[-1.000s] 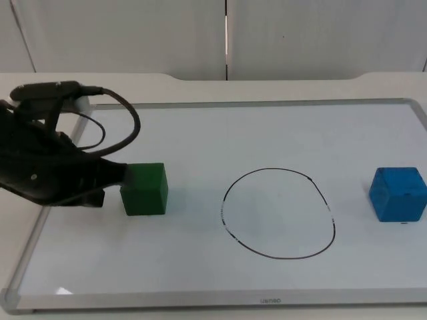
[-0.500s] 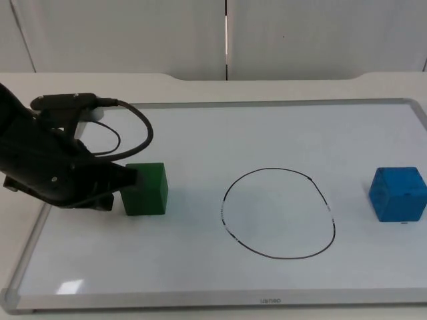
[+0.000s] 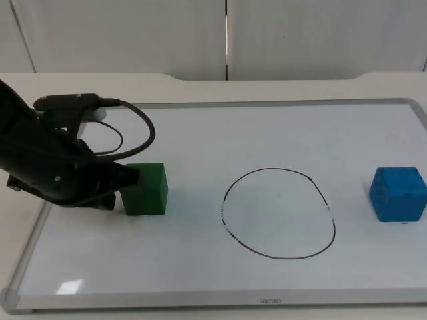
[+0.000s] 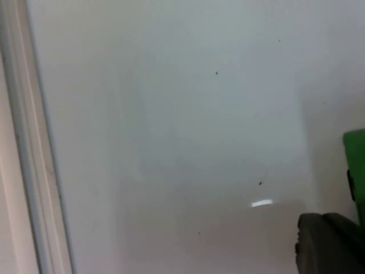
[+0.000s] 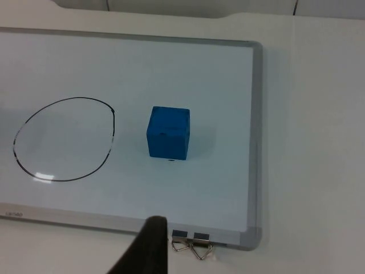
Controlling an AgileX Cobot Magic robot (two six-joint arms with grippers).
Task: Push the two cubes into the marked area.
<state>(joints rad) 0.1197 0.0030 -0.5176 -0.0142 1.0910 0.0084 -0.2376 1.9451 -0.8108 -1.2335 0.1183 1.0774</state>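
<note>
My left gripper sits low against the green cube's left face; its fingers are shut. The circle lies to the cube's right, so I push rightward. Blue cube sits right of the circle; right arm waits.

We see white table top running back to grey partition wall, panel seam with bright vertical strip near middle. On table lies framed whiteboard, glare patches on its surface. Two binder clips at board's edge near one corner.
</note>
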